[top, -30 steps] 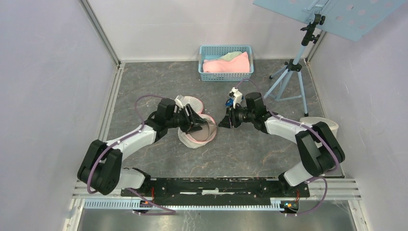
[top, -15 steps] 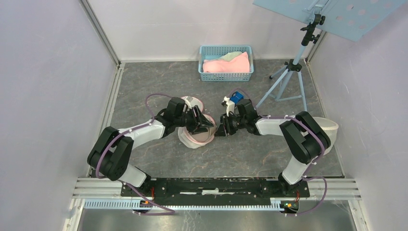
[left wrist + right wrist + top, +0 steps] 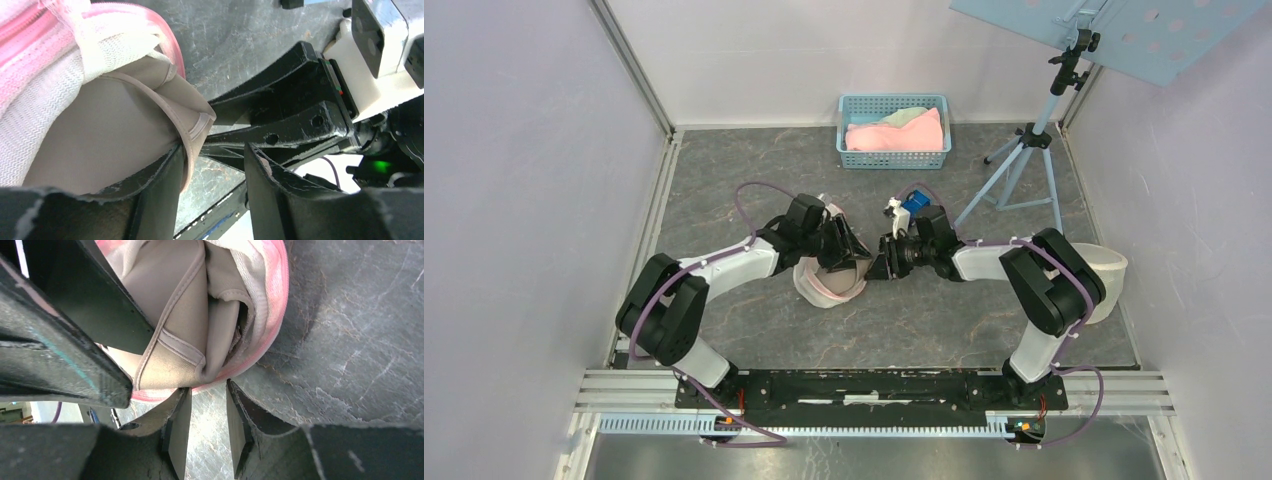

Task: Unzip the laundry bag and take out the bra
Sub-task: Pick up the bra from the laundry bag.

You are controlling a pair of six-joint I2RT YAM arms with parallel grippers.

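1. Lying on the grey table (image 3: 944, 320) between the two arms, the laundry bag (image 3: 822, 290) is a white mesh pouch edged with a pink zip (image 3: 281, 295), and its mouth gapes toward the right arm
2. The bra (image 3: 110, 130) is smooth beige cloth with a stitched hem; a folded corner pokes out of that mouth while the rest sits inside the mesh
3. The left gripper (image 3: 214, 150) has its fingers apart: one lies against the bra's hem and the other stands clear, so nothing is pinched
4. The right gripper (image 3: 208, 386) points tip-first at the bag's pink rim, its fingers a little apart with bare table showing between them
5. A blue basket (image 3: 894, 158) of pink cloth and a tripod (image 3: 1024, 165) stand farther back
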